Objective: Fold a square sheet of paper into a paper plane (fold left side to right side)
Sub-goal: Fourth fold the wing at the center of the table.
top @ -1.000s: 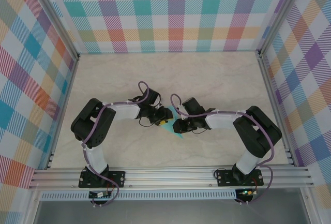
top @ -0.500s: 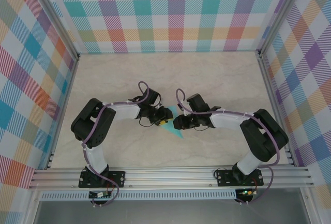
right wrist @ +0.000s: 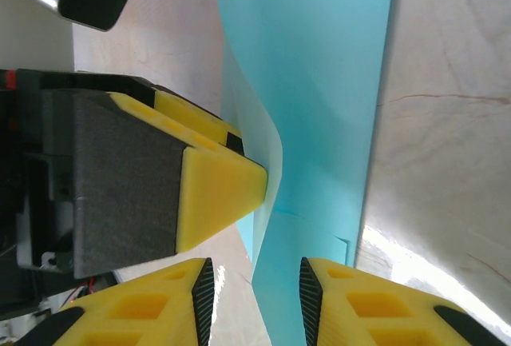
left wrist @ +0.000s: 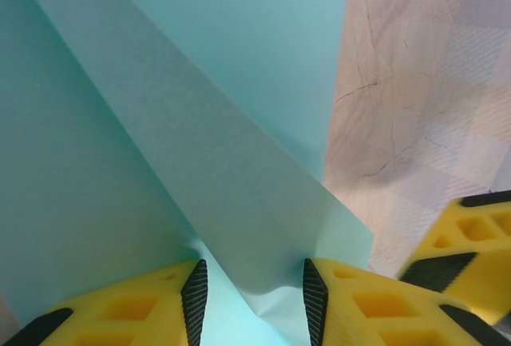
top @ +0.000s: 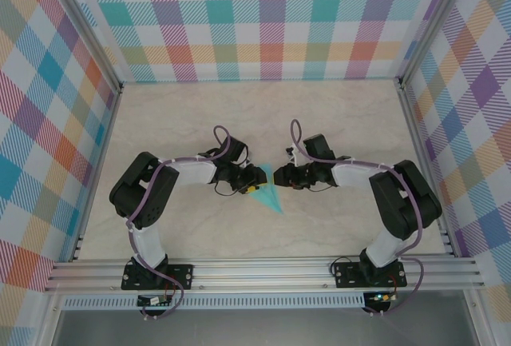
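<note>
Here's the turquoise paper plane [top: 271,192], lying on the pale worktop [top: 200,114] right between the two arms. It's a slim dart, nose aimed back at the arm bases and a touch to the right, wide tail farther out. So the long axis runs near-to-far, and both arms come at it crosswise, one from each flank.

The left fingers [top: 255,180] are at the tail end from the left side. From that wrist you can see them parted, with a raised flap of paper standing in the gap, pads either side but not clamped on it. From the right wrist, one yellow tip of the left pair looks to be against the paper where the flap curls up.

The right fingers [top: 281,176] are parted too, nothing grasped, the paper's edge just ahead of their gap. Left arm is the closer one; the right sits just beside the sheet.

I'd judge the fold must travel across the centre crease, left flank over towards the right arm, so that raised flap is the piece to carry, and the risk is the light sheet sliding
</note>
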You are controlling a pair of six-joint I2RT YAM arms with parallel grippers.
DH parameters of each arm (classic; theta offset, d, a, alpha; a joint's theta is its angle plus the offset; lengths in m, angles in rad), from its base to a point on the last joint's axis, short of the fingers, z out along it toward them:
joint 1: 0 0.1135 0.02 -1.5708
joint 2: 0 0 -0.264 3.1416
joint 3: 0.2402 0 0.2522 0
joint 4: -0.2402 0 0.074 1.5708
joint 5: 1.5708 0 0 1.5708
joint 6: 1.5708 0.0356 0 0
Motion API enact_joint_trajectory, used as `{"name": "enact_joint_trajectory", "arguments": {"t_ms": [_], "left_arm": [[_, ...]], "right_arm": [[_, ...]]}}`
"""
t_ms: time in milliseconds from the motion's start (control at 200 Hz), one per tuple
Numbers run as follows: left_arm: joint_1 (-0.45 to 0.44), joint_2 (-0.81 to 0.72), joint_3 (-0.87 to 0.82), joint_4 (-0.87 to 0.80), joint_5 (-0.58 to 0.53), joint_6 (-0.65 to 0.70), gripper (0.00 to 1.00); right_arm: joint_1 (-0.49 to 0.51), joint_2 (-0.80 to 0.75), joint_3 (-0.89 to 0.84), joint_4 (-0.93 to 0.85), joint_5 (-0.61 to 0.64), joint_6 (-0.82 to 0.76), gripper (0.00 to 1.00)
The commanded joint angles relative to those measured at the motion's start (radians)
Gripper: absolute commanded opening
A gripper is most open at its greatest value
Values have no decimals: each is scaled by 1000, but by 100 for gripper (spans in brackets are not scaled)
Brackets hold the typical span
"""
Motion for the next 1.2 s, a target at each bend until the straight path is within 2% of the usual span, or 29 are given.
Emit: {"name": "enact_joint_trajectory", "arguments": {"t_ms": [0, 270, 540, 655, 805, 1195], "left_arm": [[-10, 14, 10, -54, -38, 15, 40], [-10, 13, 14, -56, -39, 16, 40], [-10, 10, 15, -61, -38, 19, 40], [-10, 8, 16, -61, -39, 21, 40], [-10, 11, 17, -62, -36, 21, 39], [-10, 14, 22, -64, -34, 23, 39]], "right_arm": [[4, 45, 24, 82, -105, 43, 36], [6, 95, 27, 92, -135, 47, 30], [8, 120, 40, 51, -107, 29, 8], [7, 117, 50, 10, -63, 7, 3], [8, 121, 62, -38, -6, -17, 2], [12, 156, 86, -78, 15, -38, 2]]}}
